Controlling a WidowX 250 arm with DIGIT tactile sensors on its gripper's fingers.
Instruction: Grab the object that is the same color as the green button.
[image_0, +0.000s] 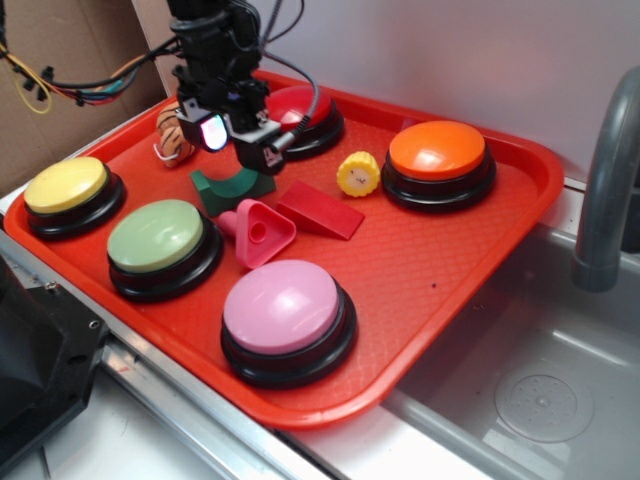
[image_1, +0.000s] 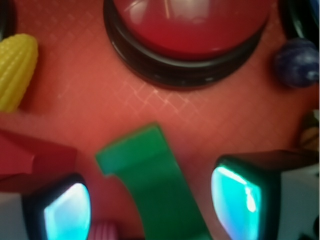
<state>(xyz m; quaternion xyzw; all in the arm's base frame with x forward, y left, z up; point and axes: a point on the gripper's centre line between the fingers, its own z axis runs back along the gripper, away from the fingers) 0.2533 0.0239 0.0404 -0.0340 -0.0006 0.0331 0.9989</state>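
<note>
Gripper (image_1: 150, 205) jaws spread wide, one finger each side of the green arch block (image_1: 150, 180), no contact visible in the wrist view. Exterior view: gripper (image_0: 238, 143) sits low over the block (image_0: 228, 186), which lies flat on the red tray (image_0: 440, 290), centre-left. Tight neighbours: red wedge (image_0: 320, 208) just right of it, pink triangle piece (image_0: 262, 232) just in front, red button (image_0: 305, 115) behind, yellow corn toy (image_0: 358, 173) farther right, striped toy (image_0: 172, 135) to the left behind the arm. Tray also holds the green button (image_0: 160, 240), yellow button (image_0: 68, 190), pink button (image_0: 285, 312), orange button (image_0: 438, 160). Sink (image_0: 545, 390) to the right of the tray.
</note>
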